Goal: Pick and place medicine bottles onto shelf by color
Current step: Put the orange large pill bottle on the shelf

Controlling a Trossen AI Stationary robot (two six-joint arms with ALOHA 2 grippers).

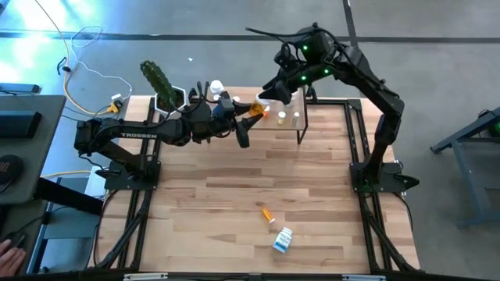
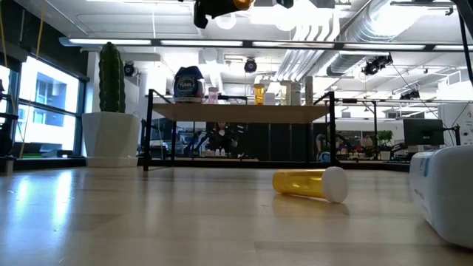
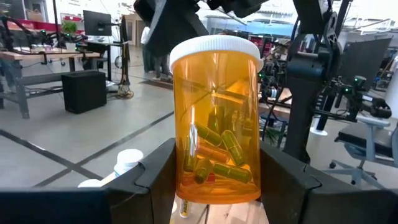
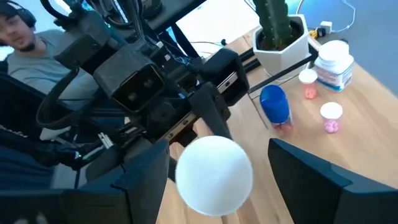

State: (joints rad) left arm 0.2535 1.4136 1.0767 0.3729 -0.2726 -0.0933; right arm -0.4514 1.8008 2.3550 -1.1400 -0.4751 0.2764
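Gripping an orange pill bottle (image 3: 216, 127) over the shelf (image 1: 301, 117), the left gripper (image 3: 214, 180) clamps its sides while the right gripper (image 4: 211, 180) spreads wide around its white cap (image 4: 214, 175).

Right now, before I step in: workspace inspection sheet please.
Surface: light wood tabletop, mostly bare.
Job's things: clear orange white-capped pill bottle held in the air by the wood-topped black-legged shelf; white labelled bottle and small pinkish vial stand on the shelf; yellow-orange vial and white blue-labelled bottle lie on the table.
Clutter: white hexagonal cactus pot at the far edge.
Hands: left hand clamps the orange bottle; right hand is open, its fingers on either side of that bottle's cap.
Cables: loose white cable on the floor.
Surroundings: person beyond the table.
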